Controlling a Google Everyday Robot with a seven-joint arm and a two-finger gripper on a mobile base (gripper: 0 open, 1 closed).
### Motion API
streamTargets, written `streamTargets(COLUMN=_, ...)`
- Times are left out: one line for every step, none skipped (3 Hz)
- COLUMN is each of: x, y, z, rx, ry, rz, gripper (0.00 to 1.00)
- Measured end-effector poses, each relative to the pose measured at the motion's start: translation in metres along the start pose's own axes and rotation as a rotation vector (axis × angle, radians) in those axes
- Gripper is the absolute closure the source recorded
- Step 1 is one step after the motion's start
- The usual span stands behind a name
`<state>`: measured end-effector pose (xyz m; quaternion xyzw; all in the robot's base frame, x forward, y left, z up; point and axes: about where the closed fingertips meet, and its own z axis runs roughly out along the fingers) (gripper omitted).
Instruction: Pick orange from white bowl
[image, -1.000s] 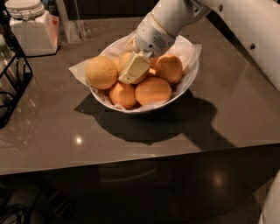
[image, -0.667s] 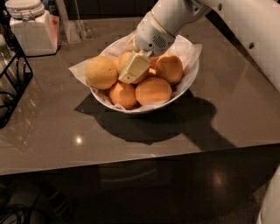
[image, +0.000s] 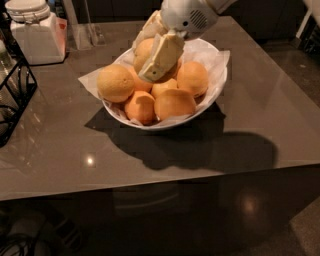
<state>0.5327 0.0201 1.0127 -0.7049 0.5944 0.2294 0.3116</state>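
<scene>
One glossy table (image: 265, 105); jaws grip orange (image: 142, 52) at bowl (image: 200, 107).

A glossy grey-brown table (image: 260, 100) carried a white lidded jar (image: 32, 31) at ten o'clock. A clear stand (image: 87, 32) stood just beside it at eleven, and a black wire rack (image: 15, 92) at nine was cut off by the edge. Spare fruits (image: 174, 102) lay heaped near the middle, the biggest fruit (image: 116, 82) at their nine o'clock. The claw (image: 142, 62), clamped on the orange (image: 144, 50), hung above them at twelve.
</scene>
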Motion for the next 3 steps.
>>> streamTargets(x=-0.013, y=0.027, z=-0.03, rx=0.083, ry=-0.074, rz=-0.019, gripper=1.0)
streamTargets(x=-0.007, y=0.056, z=-0.045, rx=0.161, ry=-0.163, rz=0.01, gripper=1.0)
streamTargets(x=0.004, y=0.077, z=-0.058, rx=0.216, ry=-0.209, rz=0.038, gripper=1.0)
